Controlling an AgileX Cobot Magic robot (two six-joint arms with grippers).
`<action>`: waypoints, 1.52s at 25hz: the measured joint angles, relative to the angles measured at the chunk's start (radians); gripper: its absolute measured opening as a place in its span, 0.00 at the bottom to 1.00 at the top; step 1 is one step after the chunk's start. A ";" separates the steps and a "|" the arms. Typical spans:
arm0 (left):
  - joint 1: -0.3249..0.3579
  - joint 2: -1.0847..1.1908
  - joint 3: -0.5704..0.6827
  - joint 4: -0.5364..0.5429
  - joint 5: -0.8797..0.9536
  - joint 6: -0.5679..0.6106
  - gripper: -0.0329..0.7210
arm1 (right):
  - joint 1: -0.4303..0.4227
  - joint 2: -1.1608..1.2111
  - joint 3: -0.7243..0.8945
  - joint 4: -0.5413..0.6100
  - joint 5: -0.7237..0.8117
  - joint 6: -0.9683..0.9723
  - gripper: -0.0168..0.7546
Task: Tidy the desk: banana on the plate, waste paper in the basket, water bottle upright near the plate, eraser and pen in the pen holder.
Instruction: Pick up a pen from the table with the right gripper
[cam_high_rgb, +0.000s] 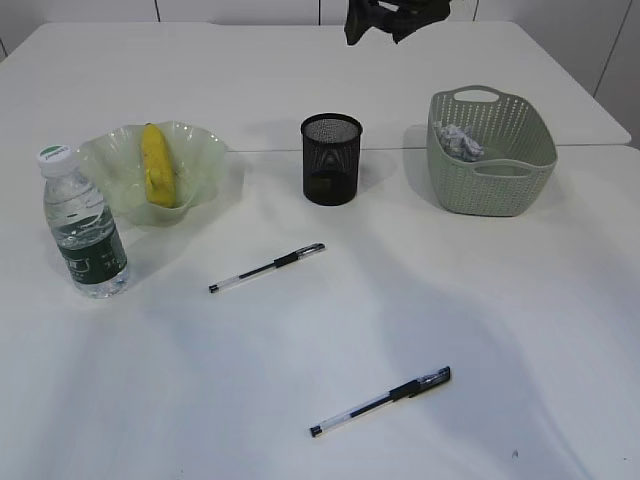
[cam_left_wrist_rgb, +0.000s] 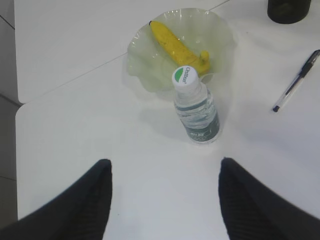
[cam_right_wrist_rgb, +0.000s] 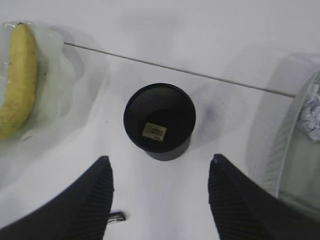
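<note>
Standing upright at the desk's (cam_high_rgb: 320, 340) far left is a clear plastic water bottle (cam_high_rgb: 84, 225) with a white cap, just beside a pale green ruffled plate (cam_high_rgb: 118, 160) holding a yellow banana (cam_high_rgb: 157, 165). Two black-capped clear pens (cam_high_rgb: 266, 268) (cam_high_rgb: 381, 402) lie flat mid-desk. Behind them stands a black mesh pen holder (cam_high_rgb: 331, 159) containing a small eraser (cam_right_wrist_rgb: 154, 131). Rightmost, a sage green slotted basket (cam_high_rgb: 500, 185) holds crumpled paper (cam_high_rgb: 459, 140). The left pincer (cam_left_wrist_rgb: 165, 192) and right pincer (cam_right_wrist_rgb: 160, 187) both hang parted wide, empty.
</note>
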 joint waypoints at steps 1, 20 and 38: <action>0.000 0.000 0.000 0.000 0.000 0.000 0.67 | 0.000 -0.001 0.000 -0.012 0.000 -0.018 0.60; 0.000 0.000 0.000 0.000 0.000 0.000 0.67 | -0.015 -0.150 0.000 -0.053 0.004 -0.085 0.60; 0.000 0.000 0.000 0.000 -0.010 0.000 0.67 | -0.015 -0.544 0.353 -0.101 0.010 -0.143 0.60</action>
